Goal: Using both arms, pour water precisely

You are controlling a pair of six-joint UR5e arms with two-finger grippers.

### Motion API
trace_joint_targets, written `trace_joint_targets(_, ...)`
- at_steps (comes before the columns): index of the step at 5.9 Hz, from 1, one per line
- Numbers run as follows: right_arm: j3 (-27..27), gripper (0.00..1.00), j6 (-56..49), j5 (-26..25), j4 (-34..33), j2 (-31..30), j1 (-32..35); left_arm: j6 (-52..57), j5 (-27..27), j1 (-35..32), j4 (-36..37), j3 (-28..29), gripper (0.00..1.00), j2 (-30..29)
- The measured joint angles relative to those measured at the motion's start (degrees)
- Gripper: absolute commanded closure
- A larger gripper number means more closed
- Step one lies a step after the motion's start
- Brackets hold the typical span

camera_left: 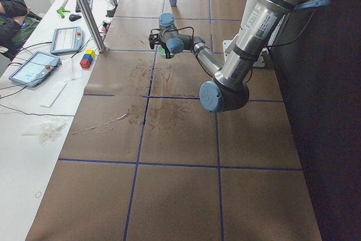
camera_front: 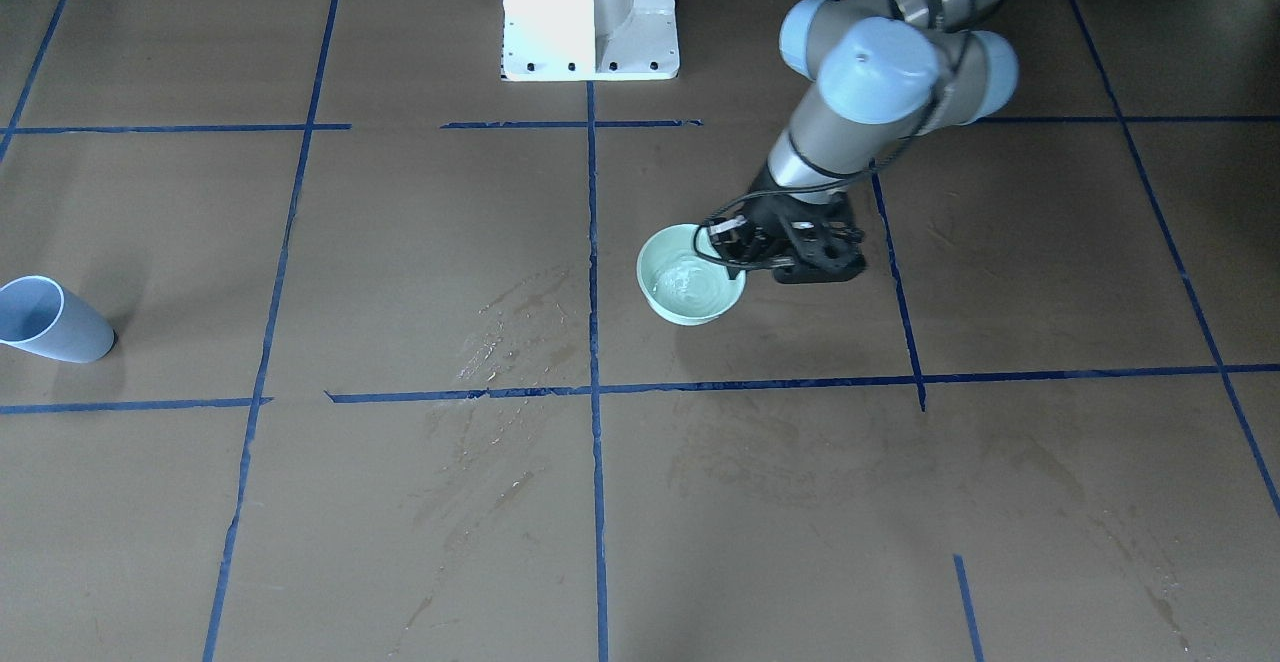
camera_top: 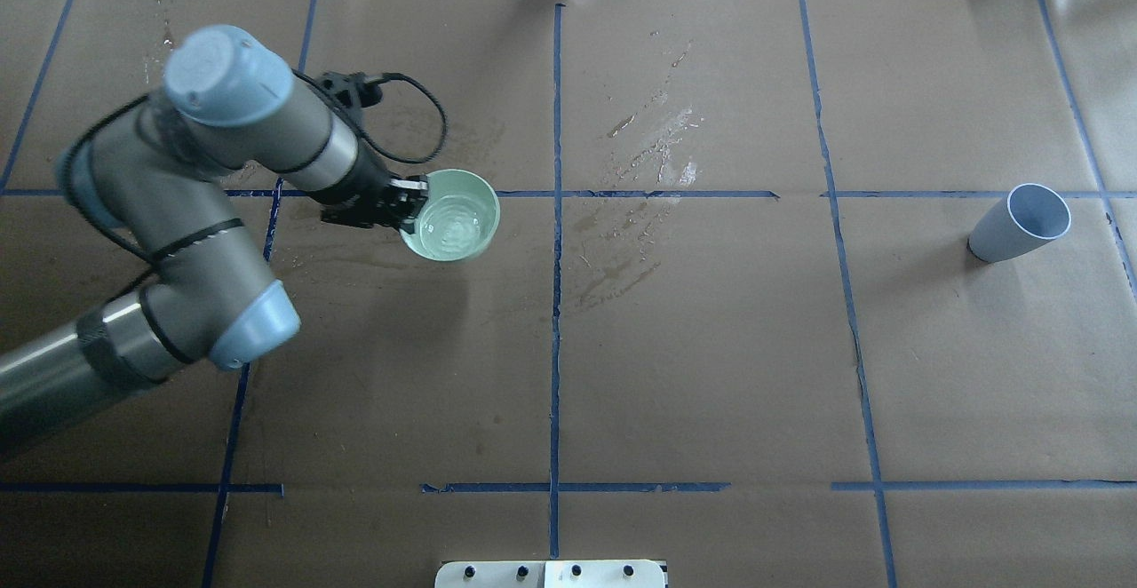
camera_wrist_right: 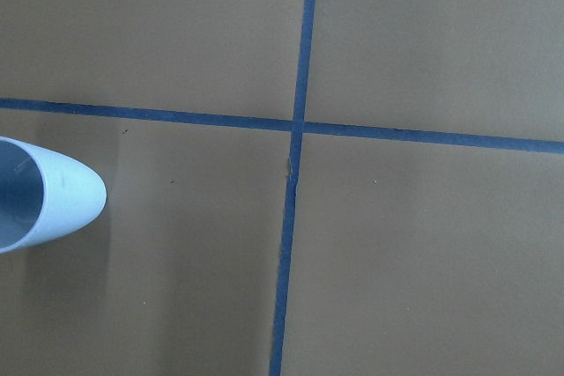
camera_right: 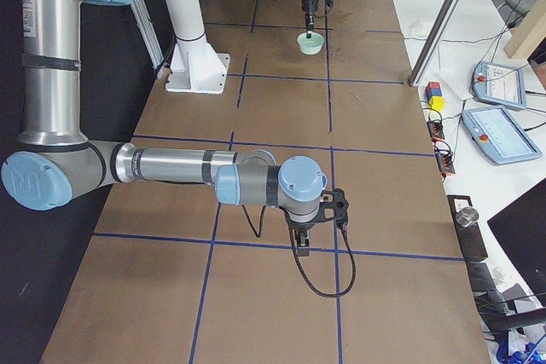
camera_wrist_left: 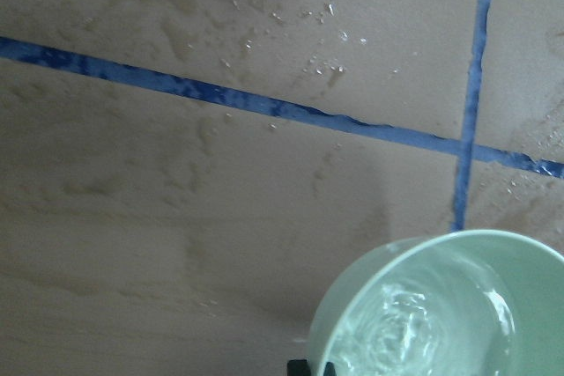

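A pale green cup (camera_top: 455,213) holds rippling water (camera_top: 451,231) over the table's left half. My left gripper (camera_top: 414,206) is shut on its near rim, one finger inside and one outside. From across the table the same gripper (camera_front: 722,242) pinches the cup (camera_front: 690,282). The left wrist view shows the cup (camera_wrist_left: 352,305) and water (camera_wrist_left: 414,341) at the bottom edge. The cup is off the table. An empty blue-grey cup (camera_top: 1020,222) stands far to the right, also in the right wrist view as the cup (camera_wrist_right: 44,195). My right gripper (camera_right: 304,232) shows only from the side; I cannot tell its state.
Wet streaks (camera_top: 662,139) mark the brown paper near the middle. The white pedestal (camera_front: 590,17) stands at the robot's side. Beyond the far table edge are a metal post (camera_left: 84,12), coloured blocks (camera_left: 87,58), tablets (camera_left: 34,66) and a seated person (camera_left: 11,12).
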Motion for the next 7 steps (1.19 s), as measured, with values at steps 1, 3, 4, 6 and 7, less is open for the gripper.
trace_joint_targets(1,0.0,0.00,-0.3,-0.1,0.0,0.0,-1.0,8.5,-4.0,-5.0,-0.3,-1.9,1.00,5.7)
trace_joint_targets(3,0.1,0.00,-0.7,-0.4,1.1,-0.3,-2.9,25.6,-9.3,-14.1,-3.0,-3.0,1.00,17.4)
trace_joint_targets(4,0.1,0.00,-0.8,-0.4,1.7,-0.6,-3.2,30.8,-10.9,-16.6,-6.1,-2.7,1.00,22.6)
trace_joint_targets(6,0.1,0.00,-0.6,-0.4,2.0,-0.8,-3.3,33.7,-11.8,-17.8,-13.4,-0.6,0.98,29.3)
trace_joint_targets(7,0.1,0.00,-0.4,-0.3,2.0,-0.8,-3.4,33.8,-12.2,-17.8,-15.4,1.5,0.94,30.2)
